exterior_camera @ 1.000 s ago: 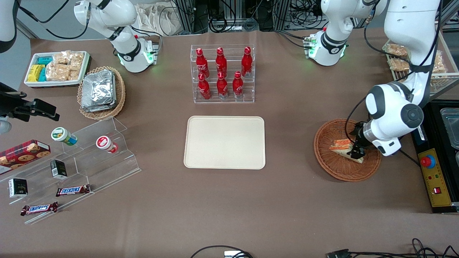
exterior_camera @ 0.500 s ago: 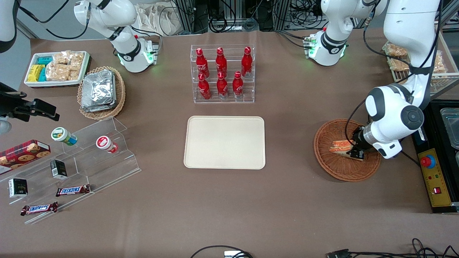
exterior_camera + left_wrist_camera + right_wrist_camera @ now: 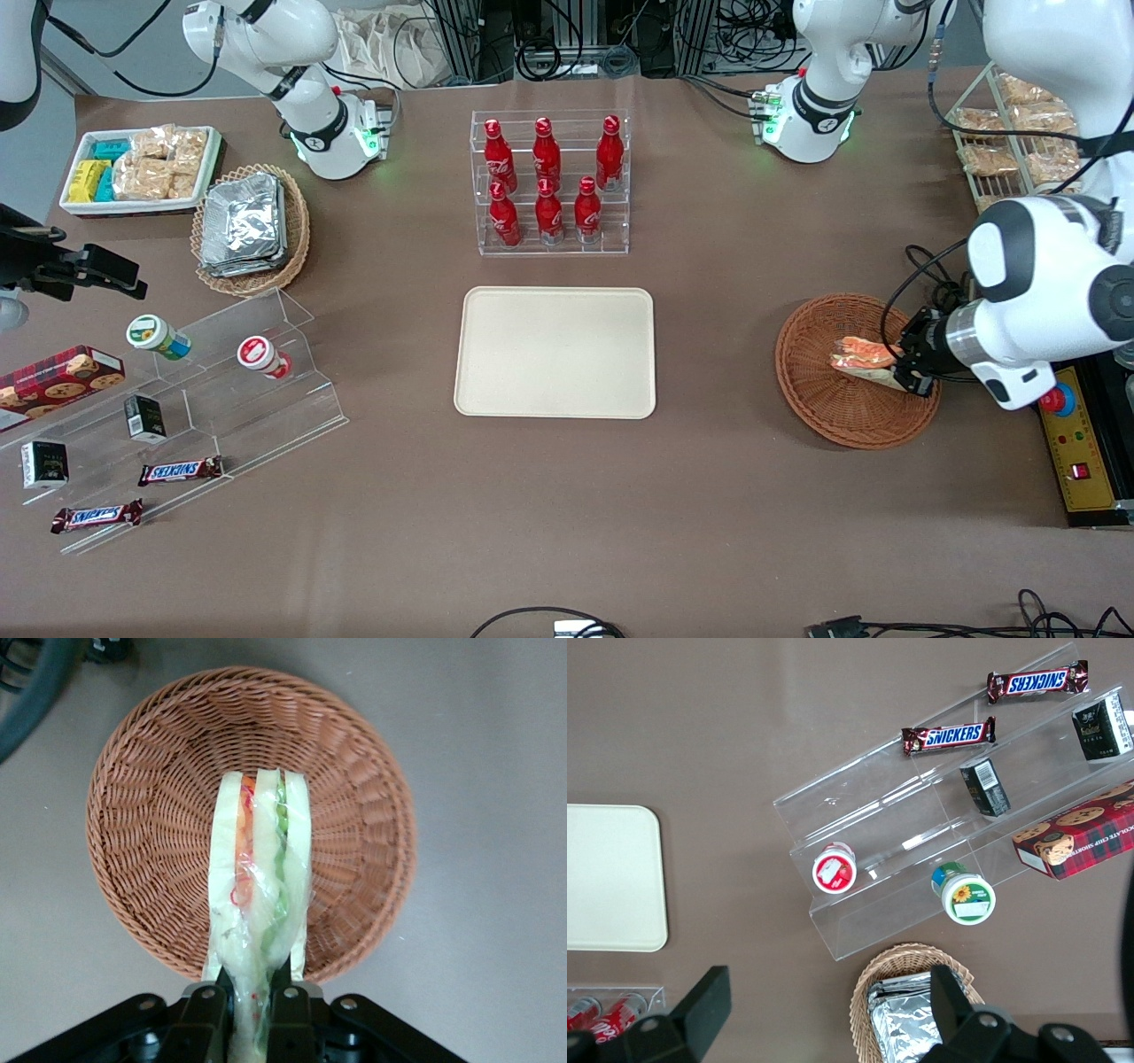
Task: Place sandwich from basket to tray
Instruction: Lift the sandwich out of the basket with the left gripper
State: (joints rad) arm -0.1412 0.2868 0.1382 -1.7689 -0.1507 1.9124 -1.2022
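Change: I've lifted the sandwich (image 3: 861, 356) since a second ago; it now hangs above the basket (image 3: 811, 390).
Pincer (image 3: 251, 1005): clamped on the sandwich's end.
Meaning: grasp holds; carry to tray (image 3: 555, 352) comes next.

Front view: high, looks steeply down on whole table from opposite robot bases.
Left wrist view: close, straight down past gripper (image 3: 252, 1010) holding sandwich (image 3: 259, 895) above basket (image 3: 354, 771); front view shares same basket (image 3: 819, 403), at 3 o'clock from tray (image 3: 554, 403).
Right wrist view: moderately high, downward over parked arm's end; shares tray (image 3: 611, 930) edge, acrylic shelf (image 3: 921, 859), Snickers bars (image 3: 948, 736), foil-packet basket (image 3: 868, 992) with front view.
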